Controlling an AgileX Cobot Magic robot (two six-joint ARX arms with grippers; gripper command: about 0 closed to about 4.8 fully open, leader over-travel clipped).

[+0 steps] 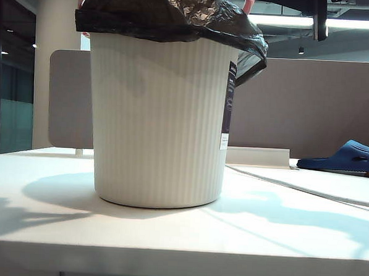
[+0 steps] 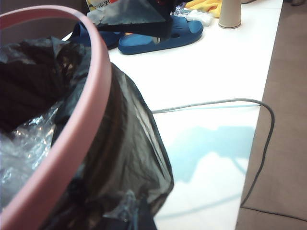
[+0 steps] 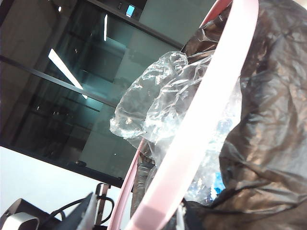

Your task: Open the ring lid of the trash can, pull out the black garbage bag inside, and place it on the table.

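Note:
The cream ribbed trash can stands mid-table, close to the front edge. The black garbage bag is draped over its rim, with clear crumpled plastic inside. The pink ring lid sits tilted over the bag. My right gripper is open; the ring's band runs between its fingers, against one of them. My left gripper is at the can's back rim beside the ring lid, closed with the bag's film bunched at its tip. One gripper's jaws show in the exterior view.
A blue slipper lies at the right, beyond a grey cable that trails across the tabletop. A paper cup and a yellow cloth lie further off. A grey partition stands behind the can.

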